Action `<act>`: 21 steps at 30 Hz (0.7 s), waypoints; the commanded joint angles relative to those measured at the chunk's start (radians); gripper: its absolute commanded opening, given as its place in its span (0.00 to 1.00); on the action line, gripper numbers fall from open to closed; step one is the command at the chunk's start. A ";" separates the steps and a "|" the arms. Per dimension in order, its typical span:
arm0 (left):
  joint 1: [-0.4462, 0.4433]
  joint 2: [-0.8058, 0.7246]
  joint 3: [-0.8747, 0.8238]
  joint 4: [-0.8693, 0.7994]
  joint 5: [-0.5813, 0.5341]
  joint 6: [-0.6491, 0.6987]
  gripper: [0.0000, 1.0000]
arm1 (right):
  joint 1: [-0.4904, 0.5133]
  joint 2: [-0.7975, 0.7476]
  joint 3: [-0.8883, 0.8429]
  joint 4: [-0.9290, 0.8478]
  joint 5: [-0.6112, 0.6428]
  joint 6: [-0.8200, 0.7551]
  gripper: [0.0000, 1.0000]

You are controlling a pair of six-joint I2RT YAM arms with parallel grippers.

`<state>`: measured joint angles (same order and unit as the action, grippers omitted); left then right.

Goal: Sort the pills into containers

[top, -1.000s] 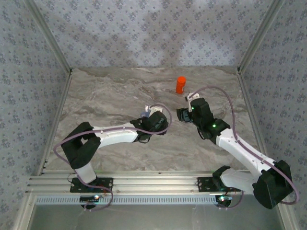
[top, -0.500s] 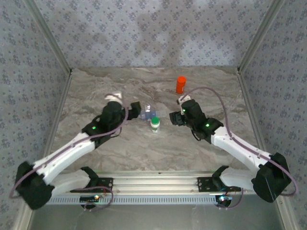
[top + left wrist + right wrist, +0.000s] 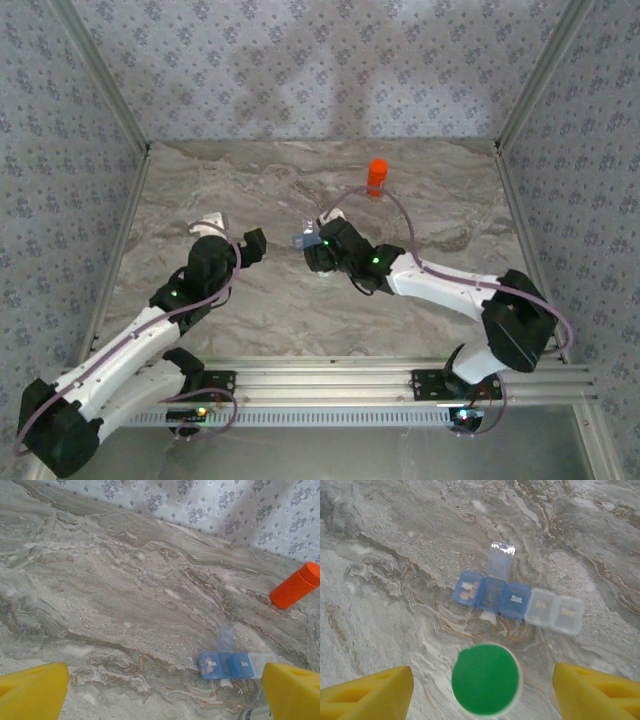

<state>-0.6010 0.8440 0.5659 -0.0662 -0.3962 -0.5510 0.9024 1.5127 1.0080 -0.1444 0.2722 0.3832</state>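
Blue pill box (image 3: 515,600) — R wrist cam: one lid (image 3: 501,559) up.

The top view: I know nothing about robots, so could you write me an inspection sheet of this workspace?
Surface: marbled table.
Job's things: pill box, one lid up, pills in its end compartment; green-capped bottle near the box.
Clutter: orange bottle upright, farther back.
Grippers: left gripper open, empty; right gripper open, straddling the green-capped bottle without touching.
Cables: purple cable looping over each arm.
Surroundings: patterned walls; metal rail at near edge.
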 commanded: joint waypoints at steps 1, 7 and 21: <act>0.016 0.019 0.021 0.027 0.034 0.013 0.98 | 0.008 0.047 0.054 -0.021 0.000 0.036 0.76; 0.033 0.019 0.016 0.037 0.069 0.036 0.98 | 0.008 0.113 0.068 -0.081 0.046 0.044 0.77; 0.060 0.029 -0.026 0.076 0.065 0.051 0.98 | -0.053 0.188 0.068 -0.060 -0.153 -0.035 0.50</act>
<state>-0.5495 0.8711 0.5518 -0.0364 -0.3367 -0.5171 0.8734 1.6962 1.0634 -0.2039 0.1783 0.3958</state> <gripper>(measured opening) 0.981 0.516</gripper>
